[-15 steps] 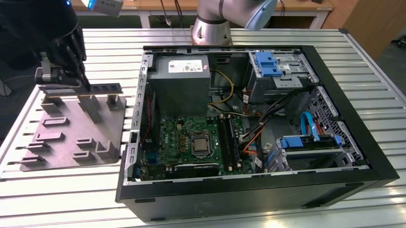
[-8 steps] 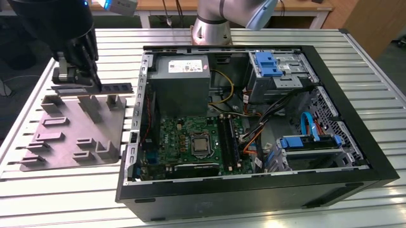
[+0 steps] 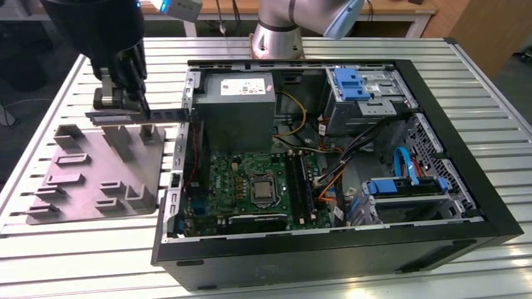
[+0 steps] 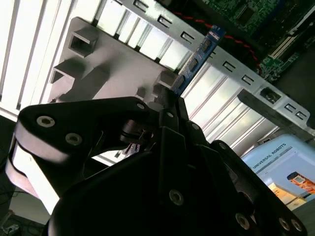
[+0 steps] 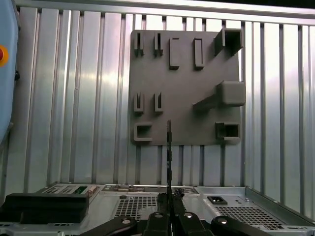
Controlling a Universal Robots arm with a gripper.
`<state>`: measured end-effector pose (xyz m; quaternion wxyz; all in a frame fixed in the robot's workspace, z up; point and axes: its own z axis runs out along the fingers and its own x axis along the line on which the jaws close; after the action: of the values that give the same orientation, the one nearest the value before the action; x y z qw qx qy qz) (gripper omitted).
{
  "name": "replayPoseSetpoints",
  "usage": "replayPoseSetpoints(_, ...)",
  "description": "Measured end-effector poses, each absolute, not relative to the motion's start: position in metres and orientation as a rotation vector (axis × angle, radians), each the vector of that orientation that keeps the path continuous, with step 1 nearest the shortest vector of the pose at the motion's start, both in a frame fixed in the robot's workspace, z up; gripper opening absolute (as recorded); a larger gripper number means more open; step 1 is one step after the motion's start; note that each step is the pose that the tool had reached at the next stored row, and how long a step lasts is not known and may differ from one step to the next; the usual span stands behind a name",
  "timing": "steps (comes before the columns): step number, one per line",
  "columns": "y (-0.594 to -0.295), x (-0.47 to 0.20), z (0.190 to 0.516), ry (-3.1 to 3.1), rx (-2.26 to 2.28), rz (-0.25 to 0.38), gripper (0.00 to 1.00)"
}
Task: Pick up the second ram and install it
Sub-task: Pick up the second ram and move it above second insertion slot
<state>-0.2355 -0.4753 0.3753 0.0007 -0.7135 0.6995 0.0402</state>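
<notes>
The second ram is a thin dark strip held level in the air, over the far edge of the grey holder tray on the exterior view's left. My gripper is shut on the middle of it, and one end reaches toward the computer case wall. In the second wrist view the ram sticks out from between the fingers of my gripper. The first wrist view shows the ram edge-on above the tray, with my gripper closed around it.
An open black computer case lies on the slatted metal table. Inside are the green board with long black slots, a grey power supply, blue drive brackets and loose cables. The arm's base stands behind the case.
</notes>
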Motion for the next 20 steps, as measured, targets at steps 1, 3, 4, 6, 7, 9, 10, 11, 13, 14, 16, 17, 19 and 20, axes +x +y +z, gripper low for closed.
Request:
replayPoseSetpoints(1,-0.475,-0.233,0.375,2.197,-2.241,0.127,0.14)
replayPoseSetpoints(3,-0.475,-0.227,0.375,2.197,-2.241,0.127,0.14)
replayPoseSetpoints(4,-0.475,-0.224,0.375,2.197,-2.241,0.128,0.14)
replayPoseSetpoints(6,-0.475,-0.218,0.375,2.197,-2.241,0.128,0.14)
replayPoseSetpoints(7,-0.475,-0.216,0.375,2.198,-2.241,0.129,0.14)
replayPoseSetpoints(9,-0.475,-0.210,0.375,2.198,-2.241,0.129,0.14)
replayPoseSetpoints(10,-0.475,-0.208,0.375,2.198,-2.242,0.129,0.14)
replayPoseSetpoints(11,-0.475,-0.205,0.375,2.198,-2.242,0.130,0.14)
replayPoseSetpoints(13,-0.475,-0.198,0.375,2.198,-2.242,0.131,0.14)
replayPoseSetpoints(14,-0.475,-0.195,0.375,2.199,-2.242,0.131,0.14)
replayPoseSetpoints(16,-0.475,-0.190,0.375,2.199,-2.242,0.131,0.14)
replayPoseSetpoints(17,-0.475,-0.188,0.375,2.199,-2.242,0.132,0.14)
replayPoseSetpoints(19,-0.475,-0.184,0.375,2.199,-2.243,0.132,0.14)
replayPoseSetpoints(20,-0.475,-0.181,0.375,2.199,-2.243,0.132,0.14)
